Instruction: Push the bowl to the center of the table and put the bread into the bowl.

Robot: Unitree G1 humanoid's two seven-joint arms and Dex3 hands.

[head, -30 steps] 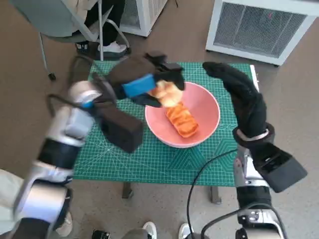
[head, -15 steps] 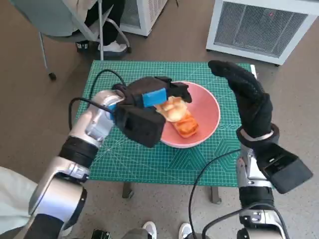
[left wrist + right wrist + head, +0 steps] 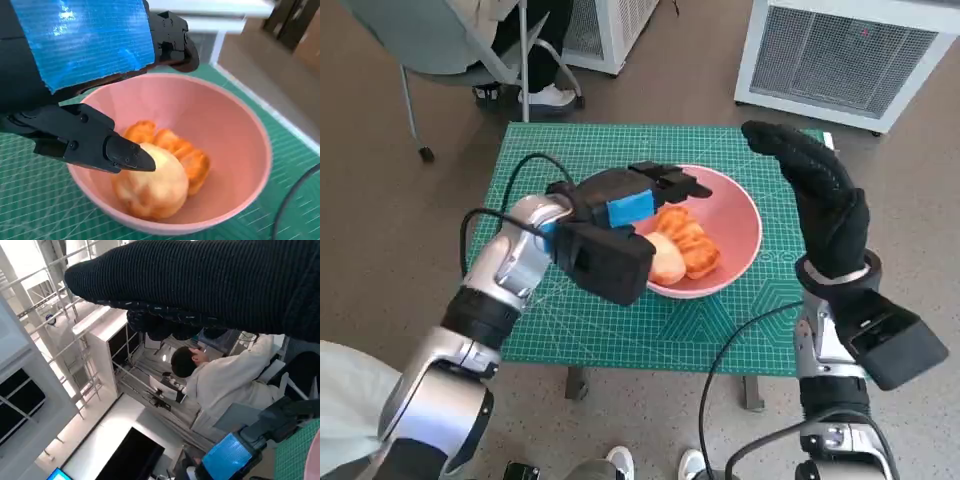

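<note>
The pink bowl [image 3: 732,222] stands near the middle of the green mat [image 3: 620,315]. Two pieces of bread lie in it: a ridged orange one [image 3: 690,240] and a pale round one [image 3: 666,264] against the near left wall. In the left wrist view the round bread [image 3: 152,190] lies beside the orange bread [image 3: 180,150] inside the bowl [image 3: 235,135]. My left hand [image 3: 625,205] hovers over the bowl's left rim with its fingers [image 3: 95,142] spread; one tip is at the round bread. My right hand [image 3: 820,205] stands upright to the right of the bowl, holding nothing.
Two white slatted units [image 3: 840,50] stand on the floor behind the table. A chair [image 3: 440,45] and a person's shoes [image 3: 545,97] are at the back left. A black cable [image 3: 720,365] hangs over the front edge. A person in white [image 3: 225,382] shows in the right wrist view.
The left hand came in over the bowl's left rim and let go of the pale round bread, which now lies in the bowl. The right hand hardly moved.
</note>
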